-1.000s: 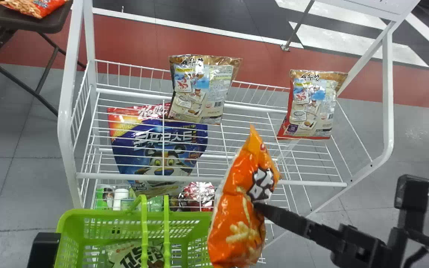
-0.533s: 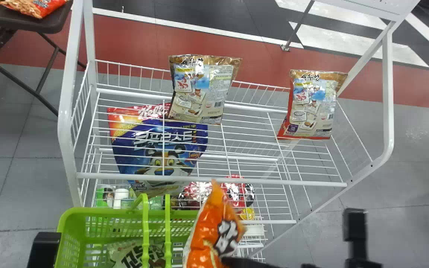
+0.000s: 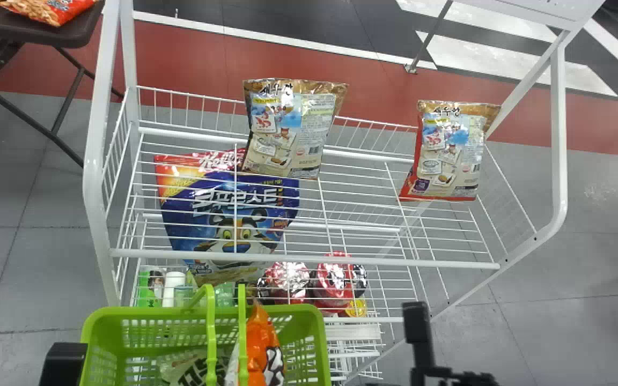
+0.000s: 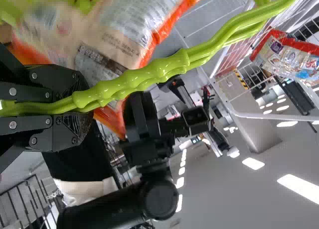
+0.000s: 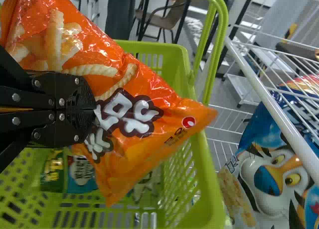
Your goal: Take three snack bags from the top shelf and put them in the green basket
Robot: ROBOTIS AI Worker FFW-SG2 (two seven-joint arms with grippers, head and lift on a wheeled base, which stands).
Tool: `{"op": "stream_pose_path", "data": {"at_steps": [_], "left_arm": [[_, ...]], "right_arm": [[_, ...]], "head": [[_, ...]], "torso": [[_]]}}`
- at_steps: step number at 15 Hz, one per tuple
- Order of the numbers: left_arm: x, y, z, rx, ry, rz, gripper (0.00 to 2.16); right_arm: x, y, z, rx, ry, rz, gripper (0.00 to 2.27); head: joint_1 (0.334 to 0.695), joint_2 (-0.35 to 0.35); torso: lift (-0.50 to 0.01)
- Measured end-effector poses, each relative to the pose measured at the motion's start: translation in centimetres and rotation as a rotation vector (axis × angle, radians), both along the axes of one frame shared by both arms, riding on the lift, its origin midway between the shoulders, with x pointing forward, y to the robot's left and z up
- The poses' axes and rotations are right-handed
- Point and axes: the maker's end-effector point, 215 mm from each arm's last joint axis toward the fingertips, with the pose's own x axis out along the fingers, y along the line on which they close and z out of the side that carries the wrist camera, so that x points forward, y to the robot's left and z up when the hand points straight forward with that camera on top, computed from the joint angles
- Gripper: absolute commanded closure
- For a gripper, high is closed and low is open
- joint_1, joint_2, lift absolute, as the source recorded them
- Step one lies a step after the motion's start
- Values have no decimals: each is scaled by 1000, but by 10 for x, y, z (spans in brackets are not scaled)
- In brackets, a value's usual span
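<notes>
Over the green basket (image 3: 153,312), right gripper (image 5: 94,109) is pinching the orange bag (image 5: 164,109); left gripper (image 4: 83,107) is squeezing the handles (image 4: 164,68) — risk: bag is hanging near them, possibly snagging at release.

Head view: at seven o'clock, lower part of green basket (image 3: 153,312) is cut off by bottom edge. Near six o'clock, orange snack bag (image 3: 258,343) is also cut off there, and partly hidden by basket handle (image 3: 242,332). At five o'clock, right gripper (image 3: 462,378) is blurred and cut off. At eight o'clock, left arm (image 3: 62,364) is cut off. At ten o'clock, red packet (image 3: 54,10) is cut off by top edge. Right wrist view: one patch of orange snack bag is covered by fingers (image 5: 79,107).
</notes>
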Motion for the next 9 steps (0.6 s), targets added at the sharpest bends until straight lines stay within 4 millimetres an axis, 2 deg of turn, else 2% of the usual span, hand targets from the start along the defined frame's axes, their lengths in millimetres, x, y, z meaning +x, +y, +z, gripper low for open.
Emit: {"op": "stream_pose_path", "data": {"at_steps": [4, 5, 6, 7, 9], "left_arm": [[-2, -1, 1, 1, -2, -2, 1767], [-2, -2, 0, 2, -2, -4, 1767], [-3, -3, 0, 4, -3, -5, 1767], [-3, -3, 0, 6, -3, -6, 1767], [-3, -3, -1, 8, -4, -6, 1767]], "right_arm": [[30, 31, -24, -76, -134, 99, 1905], [34, 39, -30, -69, -145, 111, 1517], [37, 47, -35, -57, -151, 120, 822], [37, 52, -37, -48, -151, 127, 12], [36, 55, -40, -52, -150, 131, -2]], "head": [[695, -350], [695, -350], [695, -350], [695, -350], [695, -350]], "torso": [[-35], [-35], [-35], [-35], [-35]]}}
